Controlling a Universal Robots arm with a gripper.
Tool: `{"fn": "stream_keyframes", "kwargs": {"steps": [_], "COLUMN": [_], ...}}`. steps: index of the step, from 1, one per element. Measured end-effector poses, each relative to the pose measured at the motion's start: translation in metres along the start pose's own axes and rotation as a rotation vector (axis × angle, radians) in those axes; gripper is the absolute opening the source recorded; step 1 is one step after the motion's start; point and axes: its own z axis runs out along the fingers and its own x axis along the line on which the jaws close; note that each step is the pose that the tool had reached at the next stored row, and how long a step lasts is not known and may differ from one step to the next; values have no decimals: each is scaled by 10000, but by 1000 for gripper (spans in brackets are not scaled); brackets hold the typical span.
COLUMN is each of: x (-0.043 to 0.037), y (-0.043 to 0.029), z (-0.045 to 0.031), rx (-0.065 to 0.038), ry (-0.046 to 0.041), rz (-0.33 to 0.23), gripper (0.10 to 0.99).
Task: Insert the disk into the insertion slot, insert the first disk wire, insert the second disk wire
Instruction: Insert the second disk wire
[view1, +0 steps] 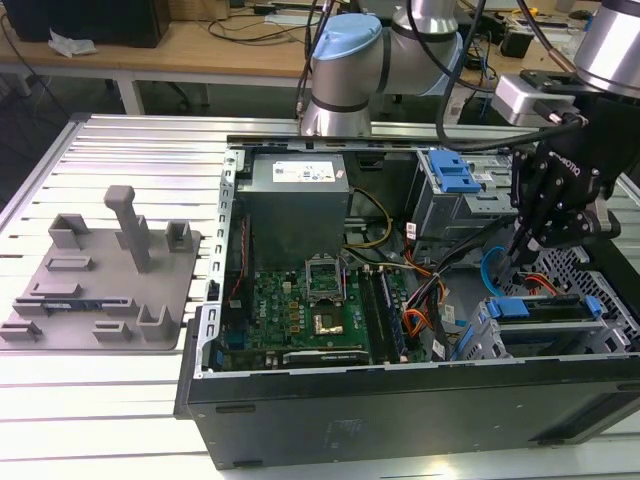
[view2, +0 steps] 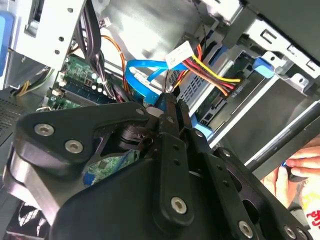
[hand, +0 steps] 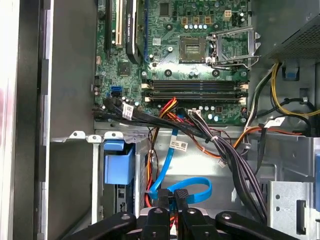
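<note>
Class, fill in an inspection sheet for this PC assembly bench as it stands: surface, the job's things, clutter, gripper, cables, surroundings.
Surface: ribbed metal table carrying the open computer case.
Job's things: the disk in its blue carrier sits in the insertion slot at the exterior view's right.
Clutter: grey fixture plate with posts beside the case.
Gripper: gripper closed on the blue cable's connector, just above the disk's end.
Cables: red-yellow power bundle; black bundle over the motherboard.
Surroundings: wooden bench behind; a hand in the second wrist view.
</note>
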Motion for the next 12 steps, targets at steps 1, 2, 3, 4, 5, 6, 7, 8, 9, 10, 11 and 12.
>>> {"fn": "stream_keyframes", "kwargs": {"steps": [1, 2, 3, 4, 5, 6, 7, 8, 9, 10, 11, 12], "x": [1, 1, 2, 5, 8, 14, 28, 44, 64, 82, 98, 108], "y": [0, 0, 0, -1, -1, -1, 0, 1, 0, -3, -17, -43], "z": [2, 2, 4, 5, 7, 10, 15, 17, 20, 22, 23, 23], "rx": [144, 240, 264, 277, 281, 284, 285, 284, 284, 284, 283, 275], "ry": [-45, -66, -70, -86, -111, -151, -186, -196, -205, -211, -213, -213], "rz": [23, 46, 62, 85, 106, 125, 135, 145, 153, 158, 159, 158], "gripper": [161, 161, 161, 161, 161, 161, 161, 161, 161, 161, 161, 161]}}
